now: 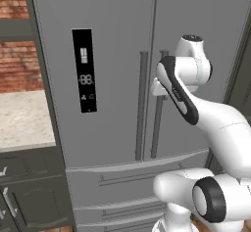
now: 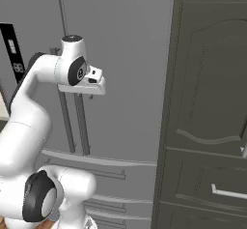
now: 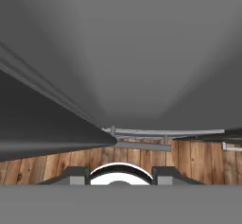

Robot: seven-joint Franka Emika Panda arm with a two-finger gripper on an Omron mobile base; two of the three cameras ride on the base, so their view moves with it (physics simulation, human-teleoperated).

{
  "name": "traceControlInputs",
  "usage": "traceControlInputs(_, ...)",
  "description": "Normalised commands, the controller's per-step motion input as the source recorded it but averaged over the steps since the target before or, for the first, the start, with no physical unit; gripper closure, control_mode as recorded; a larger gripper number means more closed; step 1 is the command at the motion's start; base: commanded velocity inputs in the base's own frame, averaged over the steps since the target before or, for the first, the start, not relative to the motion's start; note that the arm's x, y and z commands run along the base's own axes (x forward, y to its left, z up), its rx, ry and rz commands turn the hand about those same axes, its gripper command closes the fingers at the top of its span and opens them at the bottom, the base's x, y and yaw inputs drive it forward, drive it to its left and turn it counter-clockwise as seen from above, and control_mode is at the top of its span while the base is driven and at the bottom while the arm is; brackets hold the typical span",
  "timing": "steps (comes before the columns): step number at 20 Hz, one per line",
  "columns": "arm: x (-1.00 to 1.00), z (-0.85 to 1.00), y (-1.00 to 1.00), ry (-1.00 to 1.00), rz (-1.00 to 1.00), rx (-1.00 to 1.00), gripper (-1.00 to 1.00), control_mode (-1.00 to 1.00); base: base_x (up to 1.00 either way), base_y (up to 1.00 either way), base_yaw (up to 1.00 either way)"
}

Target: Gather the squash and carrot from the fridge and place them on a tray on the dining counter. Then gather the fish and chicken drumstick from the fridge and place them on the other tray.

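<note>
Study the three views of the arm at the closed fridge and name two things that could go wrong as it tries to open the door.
1. The gripper sits close to the right door handle, but no view shows the fingers around it; if they close now they may miss or slip off.
2. The dark cabinet stands right beside the fridge, so the door or arm might strike it as the door swings.
</note>
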Motion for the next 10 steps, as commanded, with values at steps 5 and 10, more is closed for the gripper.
traceControlInputs(5,-0.30,-0.08,0.05,-0.16,0.00,0.00,-1.00,-1.00,0.00,0.00,0.00)
traceControlInputs(10,-0.67,0.00,0.20,-0.54,-0.04,-0.01,-1.00,-1.00,0.00,0.00,0.00)
